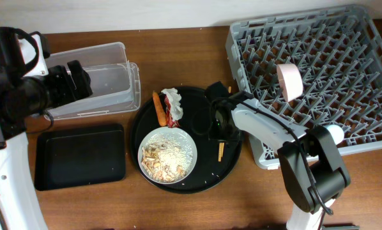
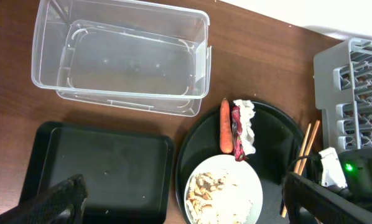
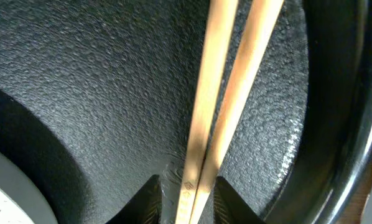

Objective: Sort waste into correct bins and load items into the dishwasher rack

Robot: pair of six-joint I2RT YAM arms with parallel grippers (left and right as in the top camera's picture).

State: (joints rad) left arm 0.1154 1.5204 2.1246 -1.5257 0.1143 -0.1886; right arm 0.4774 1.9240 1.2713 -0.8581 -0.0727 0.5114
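Observation:
The wooden chopsticks (image 3: 223, 93) lie on the round black tray (image 3: 99, 93) near its right rim. My right gripper (image 3: 189, 196) is down over them, open, one finger on each side and a thin gap still showing. From overhead, that gripper (image 1: 220, 128) covers the chopsticks (image 1: 220, 151) except for both ends. The white plate (image 1: 167, 155) carries rice scraps. An orange carrot (image 1: 159, 108), a red wrapper (image 1: 172, 119) and white tissue (image 1: 172, 98) lie behind it. My left gripper (image 2: 183, 202) hangs wide open and empty, high near the clear tub (image 1: 101, 83).
The shallow black rectangular tray (image 1: 79, 156) sits at the front left. The grey rack (image 1: 319, 70) fills the right side, with a pale round dish (image 1: 289, 82) on edge among its pegs. I see no blue cup.

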